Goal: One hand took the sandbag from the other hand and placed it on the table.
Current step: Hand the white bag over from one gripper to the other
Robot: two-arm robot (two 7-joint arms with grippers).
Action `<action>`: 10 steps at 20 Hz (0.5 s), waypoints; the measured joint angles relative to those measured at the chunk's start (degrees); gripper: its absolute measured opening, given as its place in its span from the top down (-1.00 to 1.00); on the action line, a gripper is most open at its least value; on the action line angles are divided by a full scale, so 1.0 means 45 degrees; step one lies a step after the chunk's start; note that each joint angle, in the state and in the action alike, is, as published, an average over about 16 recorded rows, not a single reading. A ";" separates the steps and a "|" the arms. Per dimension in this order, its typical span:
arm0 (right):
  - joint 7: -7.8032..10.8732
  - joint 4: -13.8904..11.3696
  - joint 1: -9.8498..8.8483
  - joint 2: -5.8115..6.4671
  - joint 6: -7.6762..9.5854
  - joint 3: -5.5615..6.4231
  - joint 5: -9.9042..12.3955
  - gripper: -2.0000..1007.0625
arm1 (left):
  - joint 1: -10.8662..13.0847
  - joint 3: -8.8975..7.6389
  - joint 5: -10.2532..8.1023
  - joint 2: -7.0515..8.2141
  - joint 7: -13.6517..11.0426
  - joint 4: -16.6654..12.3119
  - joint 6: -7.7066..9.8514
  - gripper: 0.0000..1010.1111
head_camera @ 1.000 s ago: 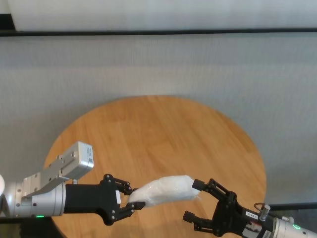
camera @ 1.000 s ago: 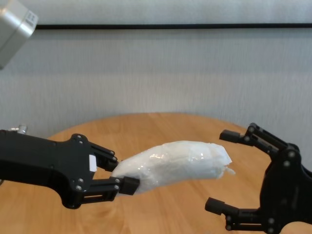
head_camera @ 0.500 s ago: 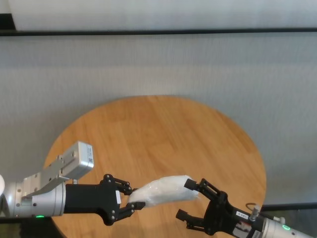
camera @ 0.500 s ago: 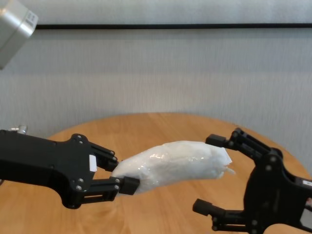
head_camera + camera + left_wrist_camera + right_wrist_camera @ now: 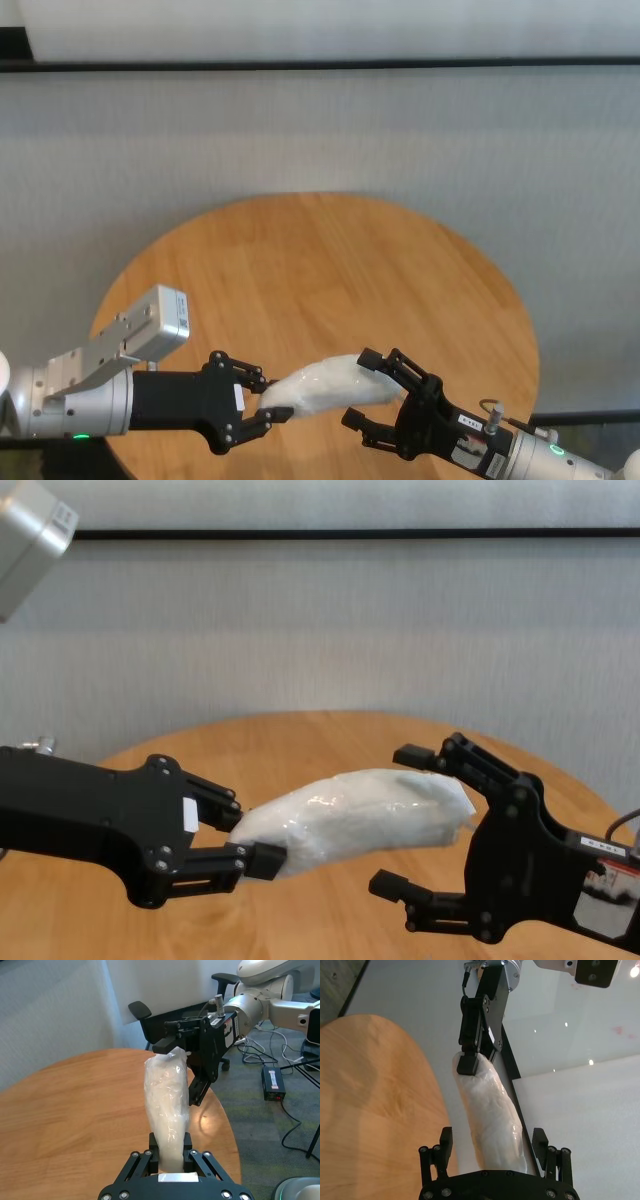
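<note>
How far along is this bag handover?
Done: the left pincer holds the sandbag up over the table. In hand: the open right pincer straddles the bag's free end without gripping. Left: gripping, letting go, setting the bag down.

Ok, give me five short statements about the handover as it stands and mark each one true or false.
1. The left gripper is shut on one end of the sandbag. True.
2. The sandbag lies flat on the table. False: it is held in the air above the wood top.
3. The right gripper is clamped on the sandbag. False: its fingers stand open, one above and one below the bag's free end.
4. In the right wrist view the sandbag runs between the right gripper's open fingers. True.
5. The right gripper carries the bag alone. False: only the left gripper grips it.
</note>
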 joint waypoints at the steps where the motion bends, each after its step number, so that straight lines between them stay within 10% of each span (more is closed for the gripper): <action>1: -0.0021 0.0020 0.0028 -0.0019 0.0053 -0.0027 -0.0008 -0.99 | 0.0000 0.0000 0.0000 0.0000 0.0000 0.0000 0.0000 0.45; 10: -0.0139 0.0023 0.0154 -0.0012 0.0397 -0.0198 0.0148 -0.99 | 0.0000 0.0000 0.0000 0.0000 0.0000 0.0000 0.0000 0.45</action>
